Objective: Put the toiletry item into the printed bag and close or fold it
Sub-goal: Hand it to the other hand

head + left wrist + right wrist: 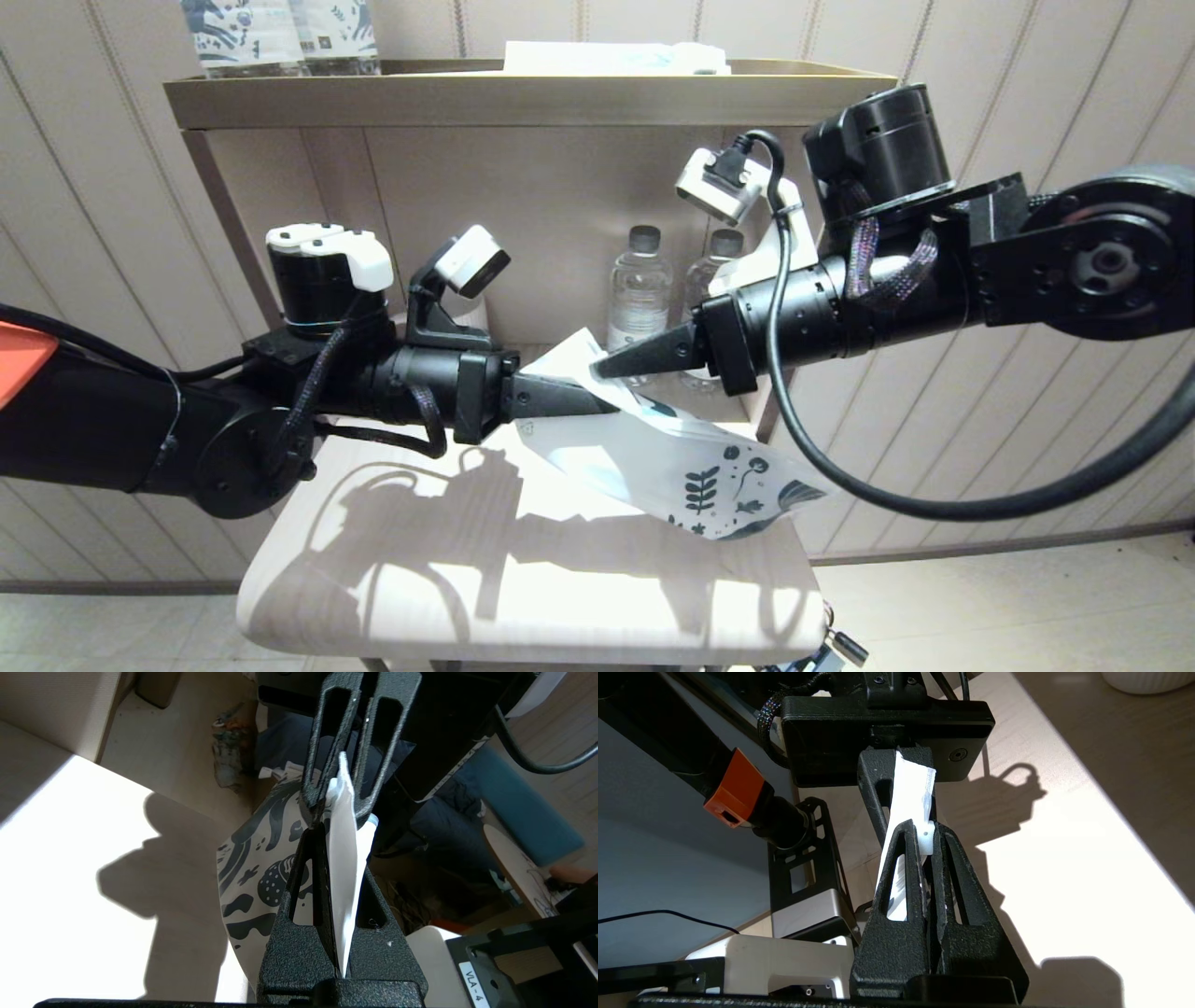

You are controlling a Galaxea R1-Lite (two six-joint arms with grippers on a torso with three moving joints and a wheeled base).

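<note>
The printed bag (672, 467) hangs in the air above the table, its dark leaf-and-flower end low on the right. Its white top edge (343, 868) is pinched from both sides. My left gripper (609, 403) reaches in from the left and is shut on that edge (327, 828). My right gripper (599, 369) comes from the right, its tips just above the left one's, shut on the same white strip (926, 828). The two grippers meet tip to tip. The toiletry item is hidden; I cannot make it out in any view.
Below lies the pale wooden table (523, 597) with its rounded front edge near. Two clear water bottles (639, 285) stand behind the grippers, under a shelf (523, 98) carrying blue-printed bottles (280, 37) and a flat pale packet (611, 56).
</note>
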